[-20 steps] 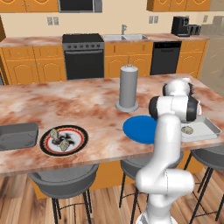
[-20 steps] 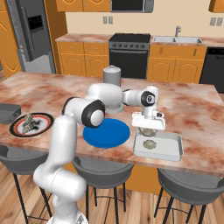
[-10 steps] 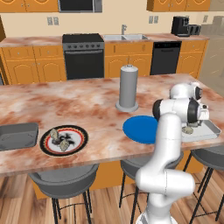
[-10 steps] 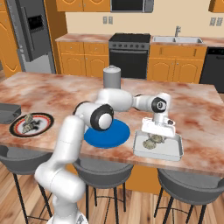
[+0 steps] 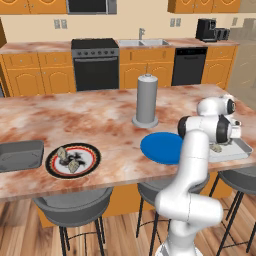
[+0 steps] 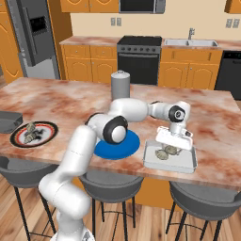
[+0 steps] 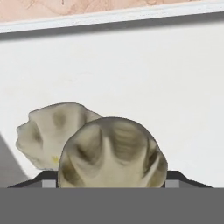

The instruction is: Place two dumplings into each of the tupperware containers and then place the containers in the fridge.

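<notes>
Hovering low over the pale tray point(image 6: 150, 163), the fingers point(image 6: 172, 146) stand closed on a dumpling; in the hand view it sits right at their tips, and a second dumpling point(image 7: 48, 133) touches it from behind, only the second resting on the tray's white floor point(image 7: 166, 87). From the right base view the two pieces appear side by side inside the tray, near its middle, under the hand.

So this tray looks nearly filled with its pair, and the step in hand is the release of the second piece. Two more dumplings point(image 5: 66, 158) remain on the black-rimmed plate point(image 5: 92, 160) far to the left, just beside the dark tray point(image 5: 20, 155) at the worktop's point(image 5: 75, 110) left end. A blue plate point(image 5: 160, 147) lies between, near the pale tray, and a grey canister point(image 5: 146, 100) stands behind it.

The next move, as I judge it, calls for setting the held dumpling down in the tray and letting it go, then a straight lift clear of the rim and a long swing left to the plate, with the fingers kept apart for a pinch on one small lumpy piece. The fridge point(image 6: 33, 37) stands at the room's far left, and the trays go there only later.
</notes>
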Controlling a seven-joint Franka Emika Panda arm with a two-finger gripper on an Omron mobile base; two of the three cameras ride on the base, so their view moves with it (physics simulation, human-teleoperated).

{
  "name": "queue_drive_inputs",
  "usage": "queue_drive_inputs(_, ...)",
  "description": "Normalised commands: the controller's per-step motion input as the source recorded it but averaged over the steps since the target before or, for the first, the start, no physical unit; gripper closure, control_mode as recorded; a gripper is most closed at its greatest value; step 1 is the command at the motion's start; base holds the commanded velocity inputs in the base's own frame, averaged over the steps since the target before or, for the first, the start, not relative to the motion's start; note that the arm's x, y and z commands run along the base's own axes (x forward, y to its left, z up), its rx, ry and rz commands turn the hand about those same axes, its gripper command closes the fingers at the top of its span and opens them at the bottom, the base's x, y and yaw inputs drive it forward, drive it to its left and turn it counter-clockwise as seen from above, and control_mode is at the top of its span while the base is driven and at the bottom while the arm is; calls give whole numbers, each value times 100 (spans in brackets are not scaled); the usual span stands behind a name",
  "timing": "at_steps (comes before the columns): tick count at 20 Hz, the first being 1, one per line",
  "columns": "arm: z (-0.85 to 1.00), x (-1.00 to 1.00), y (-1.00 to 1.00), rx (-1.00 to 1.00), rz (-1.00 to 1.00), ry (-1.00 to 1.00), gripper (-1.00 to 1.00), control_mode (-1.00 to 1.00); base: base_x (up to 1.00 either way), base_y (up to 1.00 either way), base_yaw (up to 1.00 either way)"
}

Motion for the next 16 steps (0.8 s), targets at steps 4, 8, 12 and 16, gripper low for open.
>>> queue_drive_inputs(4, -1, -18, -13, 4, 0, -1, 100, -100, 0, 0, 0)
queue_drive_inputs(8, -2, -25, -5, 1, 0, -6, 100, -100, 0, 0, 0)
queue_drive_inputs(12, -32, -29, 0, 0, 0, -11, 100, -100, 0, 0, 0)
queue_drive_inputs(16, -28, -7, 0, 0, 0, -15, 100, -100, 0, 0, 0)
